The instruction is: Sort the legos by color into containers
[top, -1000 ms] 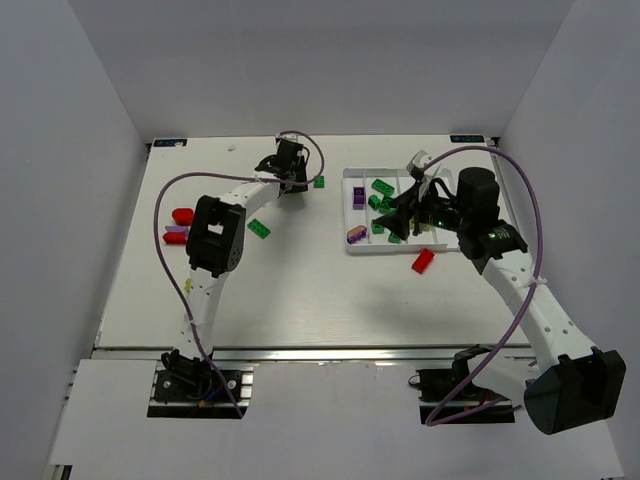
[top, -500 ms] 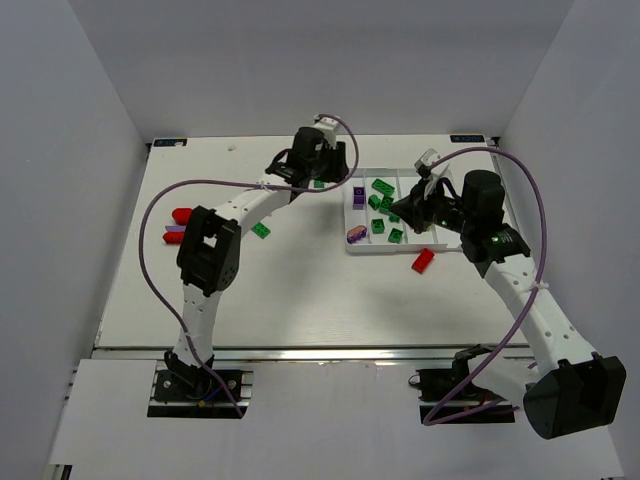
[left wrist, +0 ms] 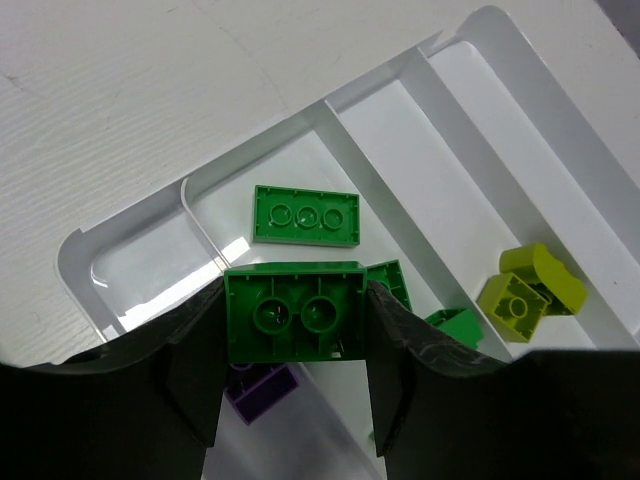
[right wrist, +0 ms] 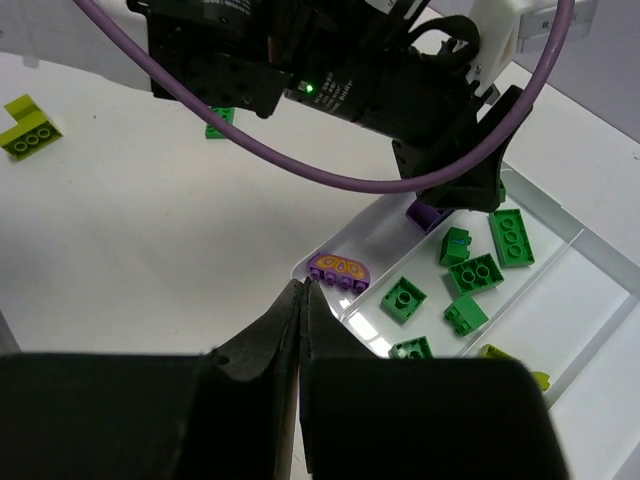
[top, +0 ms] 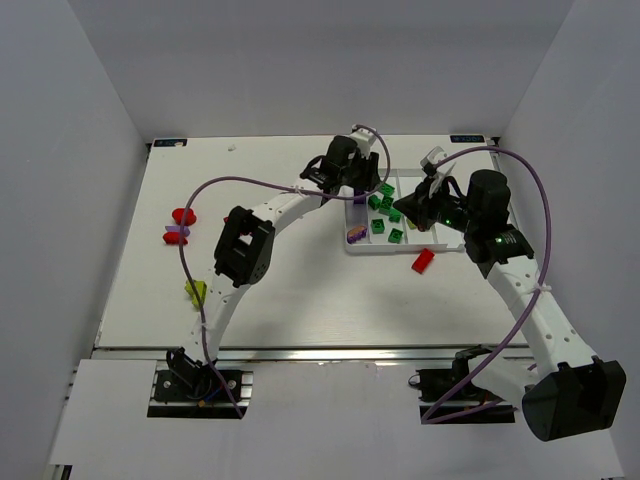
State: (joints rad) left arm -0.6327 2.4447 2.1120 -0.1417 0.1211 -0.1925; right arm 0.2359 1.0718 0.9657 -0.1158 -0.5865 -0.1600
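Grasping a green lego [left wrist: 293, 315], left hand [left wrist: 294, 350] hangs over tray [left wrist: 330, 100]; right hand [right wrist: 301, 292] clenched.

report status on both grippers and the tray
Left gripper shut on green brick, above tray. Right gripper shut, empty, high above tray. Loose red brick outside tray; drop path looks clear.

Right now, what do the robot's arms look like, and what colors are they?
Both the left arm and right arm are white tubes joined by chunky black joints. A purple cable loops along each one. The left pincer and right pincer have dark, matte black fingers. A tiny green light glows on the left wrist.
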